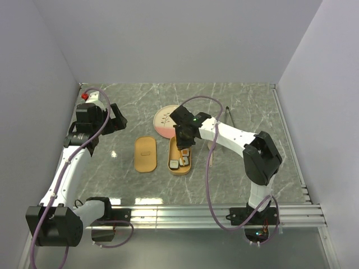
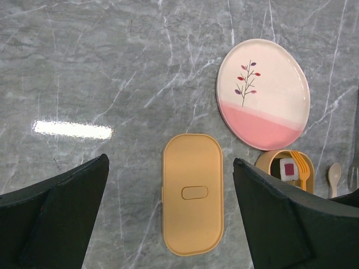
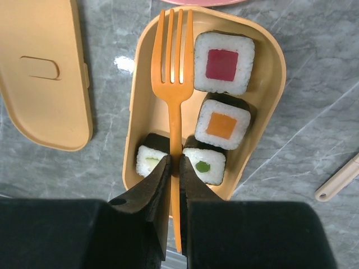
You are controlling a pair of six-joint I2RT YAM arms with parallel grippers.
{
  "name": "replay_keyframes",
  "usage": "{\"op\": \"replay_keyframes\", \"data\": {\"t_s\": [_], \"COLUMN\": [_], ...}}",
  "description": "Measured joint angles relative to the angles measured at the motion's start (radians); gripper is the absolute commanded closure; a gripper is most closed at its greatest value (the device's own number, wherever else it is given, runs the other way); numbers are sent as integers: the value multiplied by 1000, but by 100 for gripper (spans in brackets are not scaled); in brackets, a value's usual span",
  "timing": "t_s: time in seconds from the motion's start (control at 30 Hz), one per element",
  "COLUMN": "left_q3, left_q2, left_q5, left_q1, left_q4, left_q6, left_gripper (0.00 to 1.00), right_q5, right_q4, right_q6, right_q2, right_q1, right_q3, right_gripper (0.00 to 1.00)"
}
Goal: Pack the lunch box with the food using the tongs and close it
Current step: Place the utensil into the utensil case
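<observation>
The left gripper (image 1: 116, 119) is held wide open at 9 o'clock, with the flat lid (image 1: 145, 154) lying beside the lunch box (image 1: 171, 166). Four sushi rolls (image 3: 224, 63) are packed inside the box. An orange fork (image 3: 173, 73) is pinched tight by the right gripper (image 3: 174, 171) over the box, and the tongs (image 1: 230, 117) are left at 2 o'clock.

So from above, the desk (image 1: 247, 101) was grey marble with both arms bolted at the 6 o'clock edge. The lunch box (image 1: 180, 168) base sat around the middle, a few pieces of food (image 1: 179, 163) packed at its near end. Its lid (image 1: 145, 153) lay flat just beside it at 9 o'clock, apart from the base. The right tool (image 1: 184, 144) hung right over the box's far end, too dark to make out the fingers. The pink-and-cream plate (image 1: 166, 120) was at 12 o'clock from the box, half hidden by that arm. The tongs (image 1: 230, 116) lay off toward 2 o'clock. The left tool (image 1: 116, 120) was parked at 9 o'clock, well apart from everything.
</observation>
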Motion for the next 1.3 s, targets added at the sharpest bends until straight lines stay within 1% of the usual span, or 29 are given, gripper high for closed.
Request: {"op": "replay_keyframes", "data": {"t_s": [0.7, 1.3], "left_q3": [-13, -13], "left_q2": [-4, -4], "left_q5": [0, 0], "left_q1": [0, 0], "left_q4": [6, 6], "left_q6": [0, 0], "left_gripper": [0, 1], "right_q5": [-39, -44], "right_q4": [0, 34], "right_q6": [-20, -44], "right_q2": [61, 80], "right_q1": [3, 4], "right_q3": [8, -31], "right_gripper": [100, 100]}}
